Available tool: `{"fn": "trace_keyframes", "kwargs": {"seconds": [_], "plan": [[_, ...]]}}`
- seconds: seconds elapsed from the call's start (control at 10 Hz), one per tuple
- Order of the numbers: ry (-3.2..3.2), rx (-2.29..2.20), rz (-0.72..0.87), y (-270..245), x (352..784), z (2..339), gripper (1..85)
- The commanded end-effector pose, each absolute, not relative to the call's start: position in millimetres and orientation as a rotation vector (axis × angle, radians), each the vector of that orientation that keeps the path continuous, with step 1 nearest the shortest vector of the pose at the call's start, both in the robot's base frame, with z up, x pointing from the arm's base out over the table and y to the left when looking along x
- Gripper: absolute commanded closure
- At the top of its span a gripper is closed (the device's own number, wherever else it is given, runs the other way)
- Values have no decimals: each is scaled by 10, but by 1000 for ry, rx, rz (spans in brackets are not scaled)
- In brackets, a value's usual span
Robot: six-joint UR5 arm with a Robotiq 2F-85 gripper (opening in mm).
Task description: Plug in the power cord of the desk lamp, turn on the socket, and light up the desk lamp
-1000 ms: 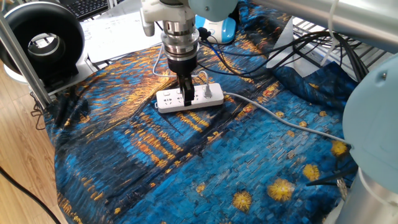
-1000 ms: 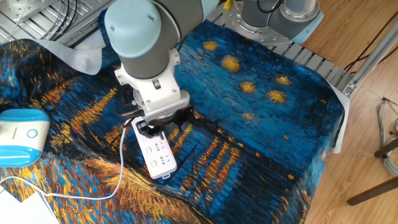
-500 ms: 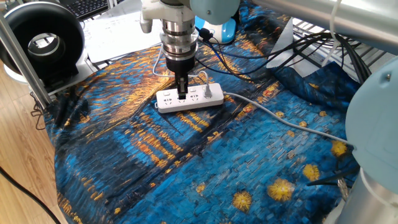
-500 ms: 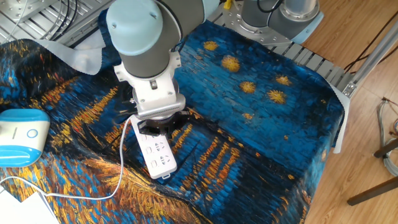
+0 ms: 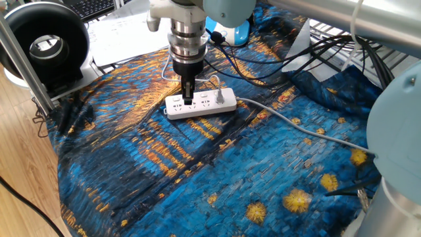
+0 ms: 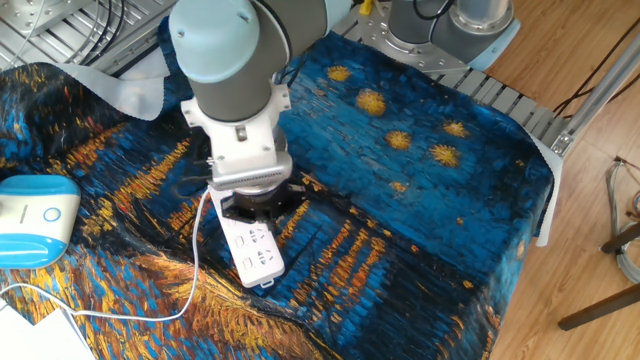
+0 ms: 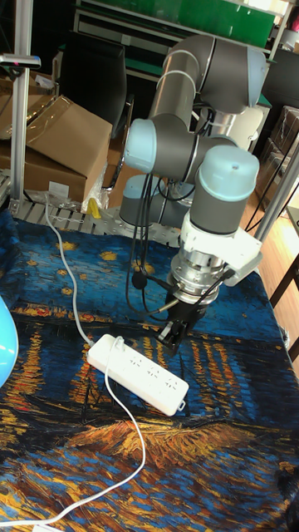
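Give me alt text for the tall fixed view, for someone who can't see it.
A grey and light-blue robot arm points its gripper straight down just above a white socket strip lying on a blue and gold painted-pattern cloth. A thin white power cord loops from the strip's far end across the cloth toward the bottom left.

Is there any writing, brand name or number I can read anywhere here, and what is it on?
No text can be read.
White papers at the table's far edge: printed lines, too blurred to read.
Black keyboard: key legends too small.
White oblong power strip: no legible marking.
Light-blue desk lamp base: only a round symbol, no words.
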State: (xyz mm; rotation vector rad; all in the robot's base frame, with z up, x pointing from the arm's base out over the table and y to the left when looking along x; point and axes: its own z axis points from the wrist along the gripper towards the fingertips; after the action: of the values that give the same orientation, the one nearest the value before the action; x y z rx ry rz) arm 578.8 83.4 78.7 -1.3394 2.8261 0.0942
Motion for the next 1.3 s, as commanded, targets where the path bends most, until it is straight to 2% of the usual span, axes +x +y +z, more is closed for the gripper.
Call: {"fn": "trace_keyframes", "kwargs": {"seconds": [0.0, 0.2, 0.7, 1.0, 1.2], "plan": [[2808, -1402, 55, 577, 5995, 1105, 843], [2771, -1491, -7, 287, 6179, 1246, 843], [2702, -1628, -93, -302, 6322, 1208, 843], [2665, -1682, -100, -548, 6225, 953, 843], [2678, -1698, -129, -694, 6104, 906, 843]]}}
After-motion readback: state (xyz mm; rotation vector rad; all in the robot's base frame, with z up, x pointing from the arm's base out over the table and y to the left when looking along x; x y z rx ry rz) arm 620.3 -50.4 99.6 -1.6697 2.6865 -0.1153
